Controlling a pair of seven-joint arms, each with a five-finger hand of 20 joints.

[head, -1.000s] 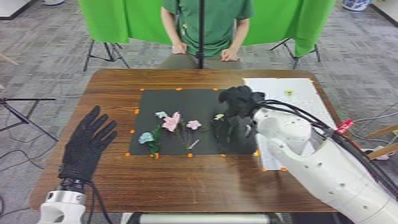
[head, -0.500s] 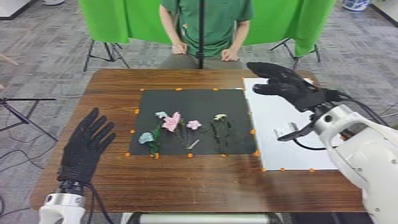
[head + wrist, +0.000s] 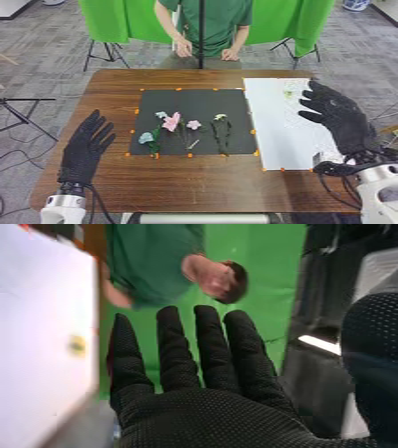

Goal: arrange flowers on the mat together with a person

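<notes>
- You look to be between placements: five flowers lie on the black mat (image 3: 191, 100), and neither hand has hold of one.
- Your right hand (image 3: 345, 120) is well open, fingers extended and thumb apart, empty, to the right of the mat, above the outer side of the white sheet (image 3: 274, 125).
- Your left hand (image 3: 82, 155) is open too, fingers nearly straight, holding nothing, out to the mat's left.
- On the mat's left part you have the small pale blue flower (image 3: 161, 114) and, nearer its near edge, the blue flower (image 3: 146, 137) with green leaves.
- Around the mat's middle lie the large pink flower (image 3: 171, 121) and the small pink flower (image 3: 194, 124); right of them is the white flower (image 3: 220, 117), its stem reaching the mat's near edge.
- Judging by this row, your next move is either to leave the spray as it is, if complete, or to add a stem in the bare strip along the mat's right edge.
- If you go back in, come down from above: the thin stems lie close together, and a low sweep across the mat could drag them.
</notes>
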